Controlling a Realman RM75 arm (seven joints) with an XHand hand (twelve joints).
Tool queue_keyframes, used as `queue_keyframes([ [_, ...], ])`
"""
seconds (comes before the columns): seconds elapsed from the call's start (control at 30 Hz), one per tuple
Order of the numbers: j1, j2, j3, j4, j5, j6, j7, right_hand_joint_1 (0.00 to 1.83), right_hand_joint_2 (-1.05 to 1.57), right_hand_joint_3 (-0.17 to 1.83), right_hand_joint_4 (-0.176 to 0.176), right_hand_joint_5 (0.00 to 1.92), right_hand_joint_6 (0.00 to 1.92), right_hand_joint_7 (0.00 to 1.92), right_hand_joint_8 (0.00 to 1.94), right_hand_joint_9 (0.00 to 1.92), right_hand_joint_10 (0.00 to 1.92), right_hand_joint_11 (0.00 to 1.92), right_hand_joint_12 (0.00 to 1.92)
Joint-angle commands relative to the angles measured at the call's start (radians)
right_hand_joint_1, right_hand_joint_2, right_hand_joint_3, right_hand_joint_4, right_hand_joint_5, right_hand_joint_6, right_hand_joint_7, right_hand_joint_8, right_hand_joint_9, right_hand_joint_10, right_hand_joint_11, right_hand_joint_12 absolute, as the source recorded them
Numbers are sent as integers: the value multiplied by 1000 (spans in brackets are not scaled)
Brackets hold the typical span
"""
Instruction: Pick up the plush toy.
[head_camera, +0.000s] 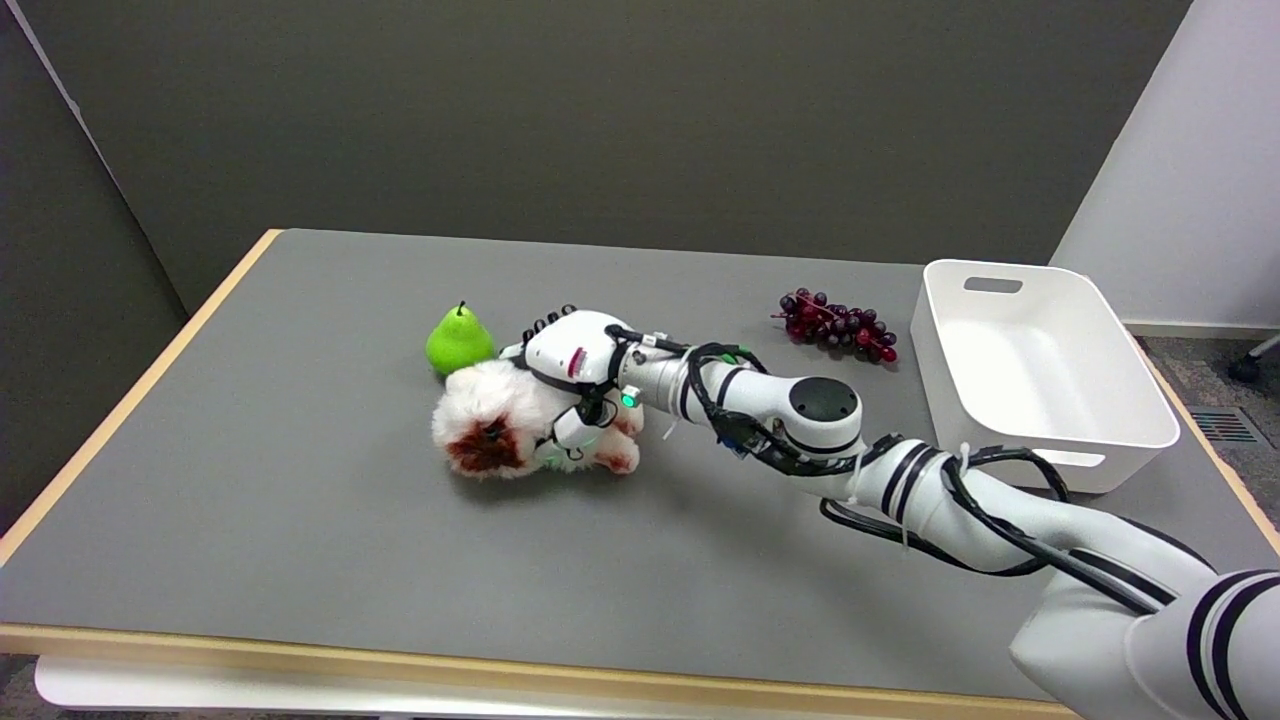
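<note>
A white fluffy plush toy (495, 415) with reddish-brown face and paws lies on the grey table (300, 520), left of centre. My right hand (572, 370) sits on top of its body, palm down, fingers wrapped over the far side and the thumb pressed into the fur on the near side. The hand grips the toy, which still touches the table. The toy's middle is hidden under the hand.
A green pear (458, 340) stands just behind the toy's head, close to my fingers. A bunch of dark red grapes (838, 327) lies at the back right, beside a white bin (1040, 370). The table's wooden edge runs along the left and front.
</note>
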Motion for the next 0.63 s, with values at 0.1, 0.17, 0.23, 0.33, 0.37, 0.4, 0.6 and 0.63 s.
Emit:
queue_keyframes([
  [0.1, -88, 79, 218, 428, -152, -82, -3, 1175, 996, 539, -82, 617, 1583, 874, 1381, 828, 1476, 876, 1921],
  [0.17, -80, 124, 226, 535, -220, -145, 3, 1177, 990, 547, -84, 621, 1581, 881, 1373, 836, 1475, 886, 1921],
  [0.23, -73, 168, 236, 606, -258, -201, 3, 1184, 979, 557, -96, 624, 1580, 897, 1351, 849, 1472, 904, 1921],
  [0.33, -68, 247, 263, 683, -273, -296, 3, 1187, 974, 561, -100, 627, 1580, 905, 1337, 855, 1469, 911, 1921],
  [0.37, -68, 274, 274, 696, -273, -331, 3, 1188, 972, 563, -101, 628, 1580, 906, 1335, 857, 1469, 913, 1921],
  [0.4, -69, 294, 283, 705, -270, -358, 3, 1188, 971, 564, -100, 629, 1580, 907, 1334, 858, 1469, 914, 1921],
  [0.6, -115, 436, 375, 722, -206, -540, -5, 1186, 969, 569, -96, 631, 1580, 905, 1338, 860, 1468, 914, 1921],
  [0.63, -130, 457, 393, 719, -198, -566, -5, 1187, 969, 569, -97, 630, 1580, 905, 1338, 861, 1468, 913, 1921],
])
